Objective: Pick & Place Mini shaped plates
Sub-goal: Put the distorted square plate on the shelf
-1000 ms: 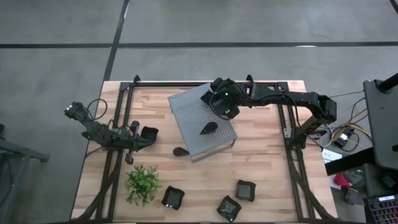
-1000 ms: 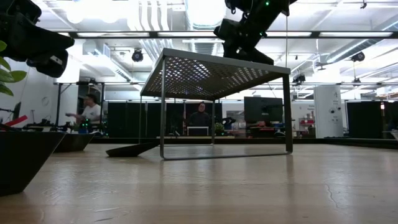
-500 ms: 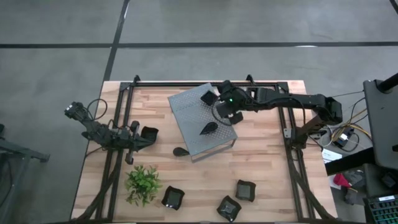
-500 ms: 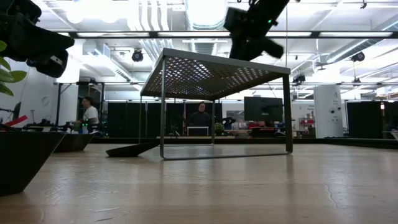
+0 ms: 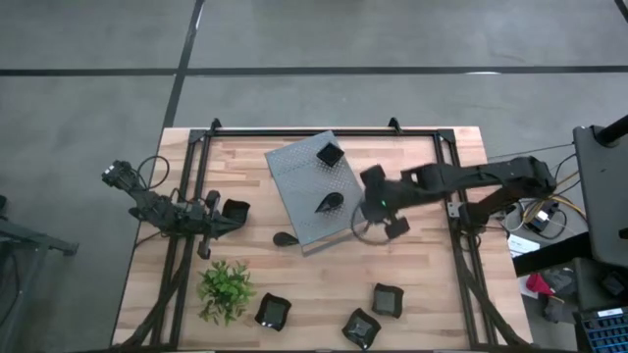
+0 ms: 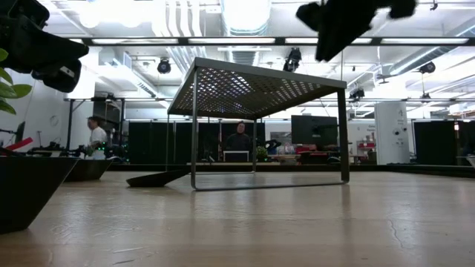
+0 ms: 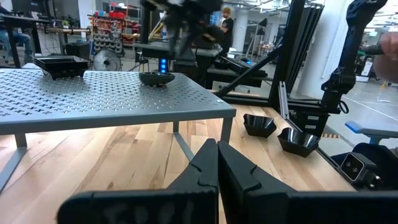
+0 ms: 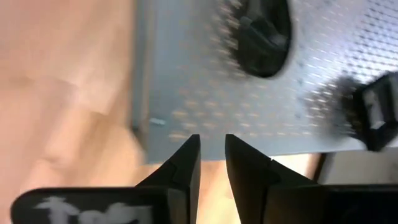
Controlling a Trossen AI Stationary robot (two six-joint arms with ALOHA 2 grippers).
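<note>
The right claw (image 5: 378, 218) hangs above the table (image 5: 422, 265) just off the right edge of the grey perforated box (image 5: 319, 191). Its fingers (image 8: 184, 163) stand a narrow gap apart with nothing between them.

On the box top sit two mini shaped plates: a square plate (image 5: 329, 153) near the far edge and a leaf plate (image 5: 329, 204) nearer the middle. Another leaf plate (image 5: 286, 238) lies on the table at the box's near left corner.

Three square plates (image 5: 372, 313) rest along the near edge of the table, to the right of the green plant (image 5: 226, 286).

The left claw (image 5: 228, 218) waits at the left side, closed, with a square plate (image 5: 235, 210) just beside it, possibly touching.
</note>
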